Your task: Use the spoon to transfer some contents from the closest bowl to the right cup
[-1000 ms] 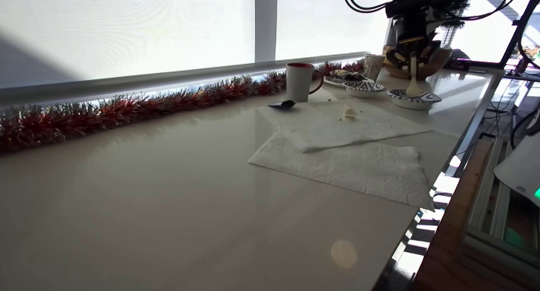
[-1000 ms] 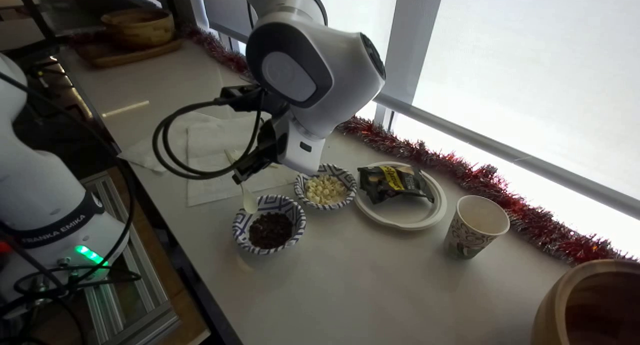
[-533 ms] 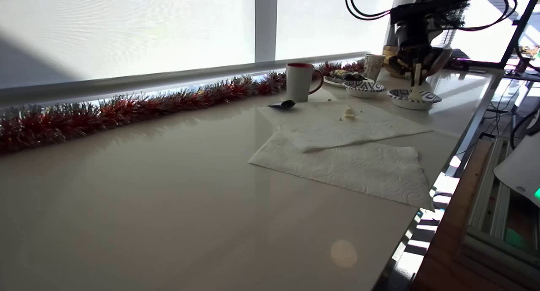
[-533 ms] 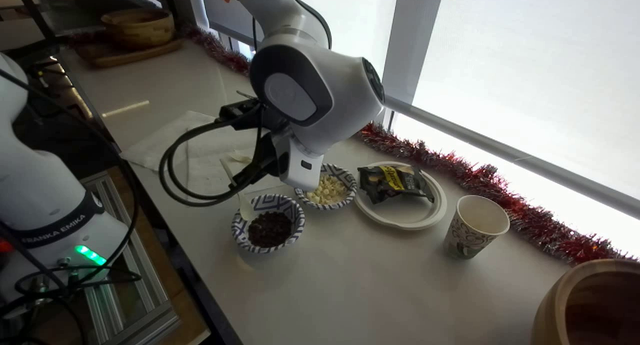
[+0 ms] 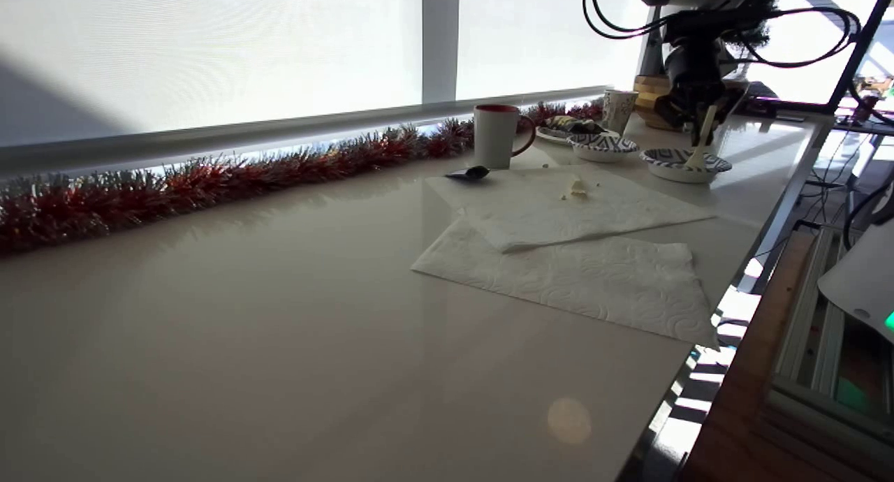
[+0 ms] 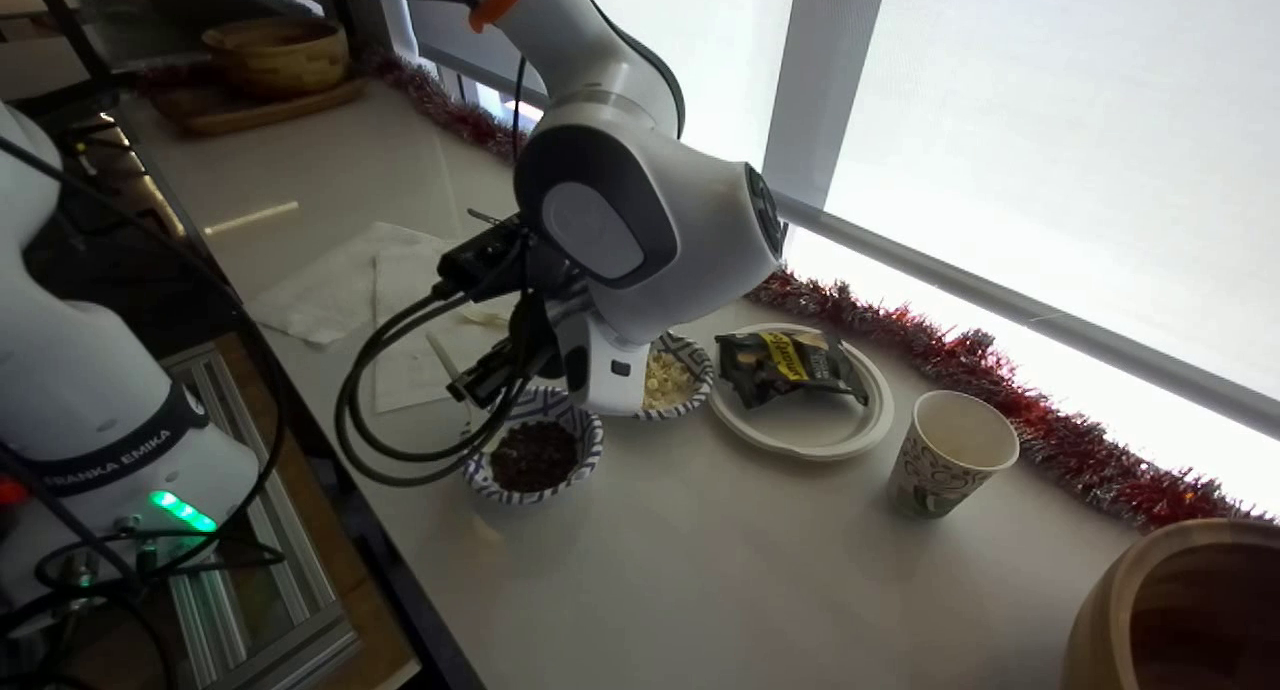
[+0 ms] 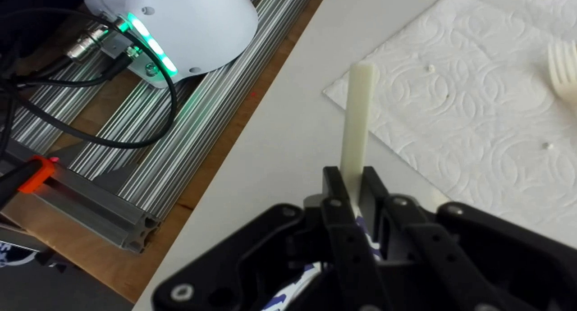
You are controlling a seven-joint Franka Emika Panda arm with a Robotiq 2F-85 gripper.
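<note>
My gripper (image 7: 354, 180) is shut on the cream spoon (image 7: 357, 112), whose handle sticks up between the fingers. In an exterior view the spoon (image 5: 707, 127) slants, its scoop end low at the closest bowl (image 5: 679, 174). That patterned paper bowl holds dark bits (image 6: 533, 457); my gripper (image 6: 462, 385) stands just above its edge. Whether the scoop end carries anything is hidden. The right cup (image 6: 955, 460), a patterned paper one, stands upright well apart from the gripper and shows in both exterior views.
Another patterned bowl (image 6: 706, 375) with pale bits sits partly behind the arm. Beyond it are a plate (image 6: 872, 415) with a dark packet (image 6: 790, 360), and a white mug (image 5: 492, 138). A fork (image 7: 563, 72) lies on paper towels (image 5: 594, 272). A wooden bowl (image 6: 1110, 610) stands nearby.
My gripper has come down with the spoon, and the spoon's handle leans over more. The scoop end has dropped from above the closest bowl to its level. That bowl has shifted slightly.
</note>
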